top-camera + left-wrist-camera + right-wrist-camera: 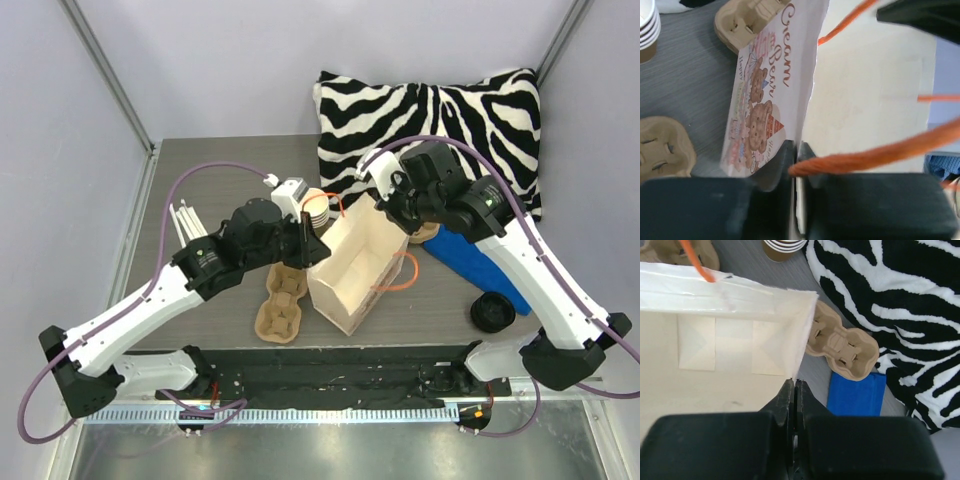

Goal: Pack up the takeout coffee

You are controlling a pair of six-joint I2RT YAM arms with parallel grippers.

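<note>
A cream paper bag (350, 272) with orange cord handles stands open mid-table. My left gripper (308, 246) is shut on its left wall; in the left wrist view the fingertips (796, 150) pinch the paper edge beside the printed bear side (765, 100). My right gripper (396, 214) is shut on the bag's far right corner; in the right wrist view (793, 385) it pinches the rim, and the bag's inside (715, 370) holds nothing. The lidded brown takeout coffee cup is not in view.
A stack of lidless cups (316, 208) stands behind the bag. Cardboard cup carriers lie left of the bag (282, 300) and under the right arm (842, 342). A blue pad (480, 265), black lids (493, 312) and a zebra pillow (440, 120) are at the right.
</note>
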